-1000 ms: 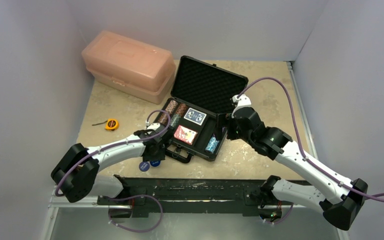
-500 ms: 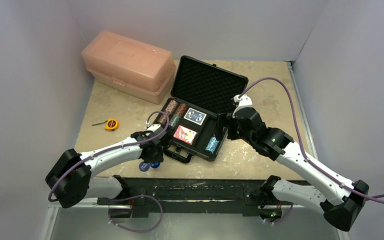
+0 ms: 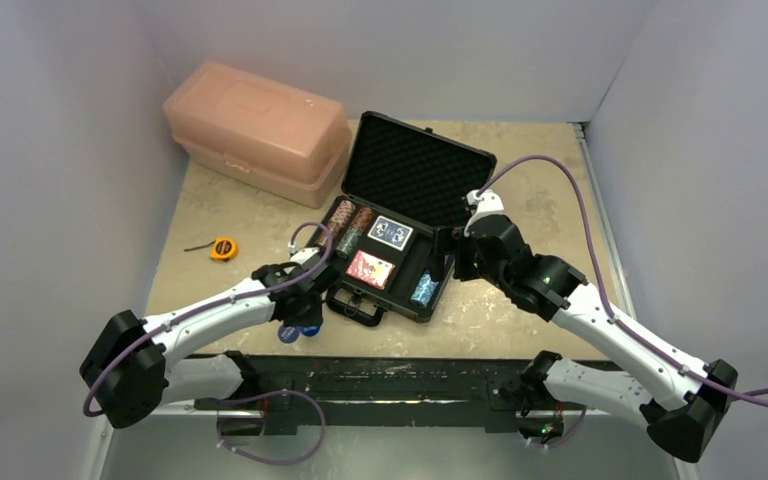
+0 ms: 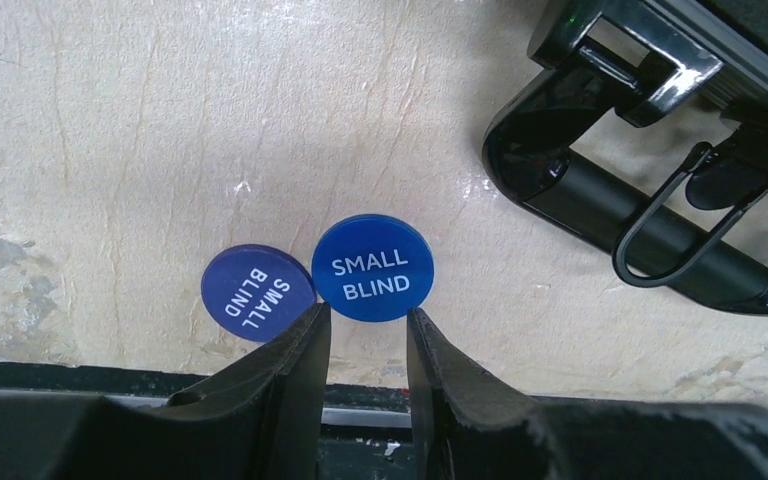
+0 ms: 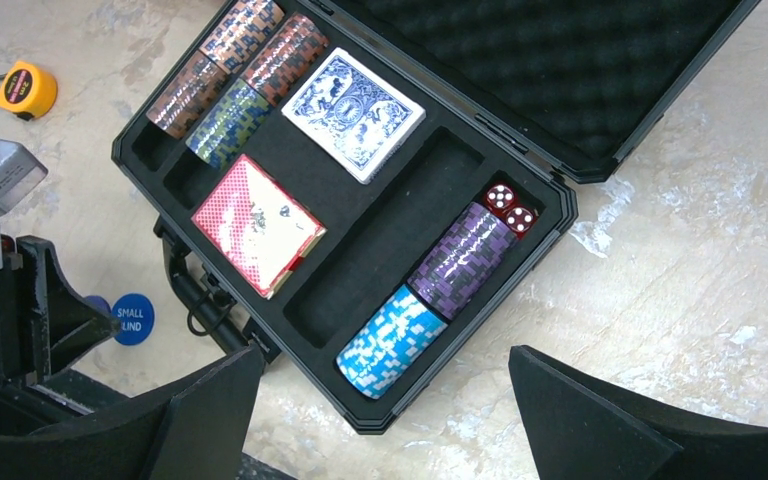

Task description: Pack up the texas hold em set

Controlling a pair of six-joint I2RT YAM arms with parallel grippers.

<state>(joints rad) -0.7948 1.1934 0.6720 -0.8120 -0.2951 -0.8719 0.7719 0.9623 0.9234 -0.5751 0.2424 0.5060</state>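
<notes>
The black case (image 3: 430,165) lies open with chip stacks (image 5: 245,65), a blue deck (image 5: 358,110), a red deck (image 5: 258,222), purple chips (image 5: 465,255), light-blue chips (image 5: 392,340) and red dice (image 5: 508,205) in its foam slots. Two blue "SMALL BLIND" discs lie on the table in front of its handle (image 4: 650,240). One disc (image 4: 373,268) touches the other disc (image 4: 256,293). My left gripper (image 4: 367,315) has narrowed jaws, both tips above the near rim of the right disc. My right gripper (image 5: 388,352) hangs wide open above the case's front right corner, holding nothing.
A larger pink plastic box (image 3: 257,130) stands at the back left. A small yellow tape measure (image 3: 223,248) lies left of the case. The black rail (image 3: 380,375) of the arm bases runs just in front of the discs, close to my left fingers.
My left jaws have narrowed above the right disc's near rim. The left arm's elbow has swung further left. The right arm has not moved.
</notes>
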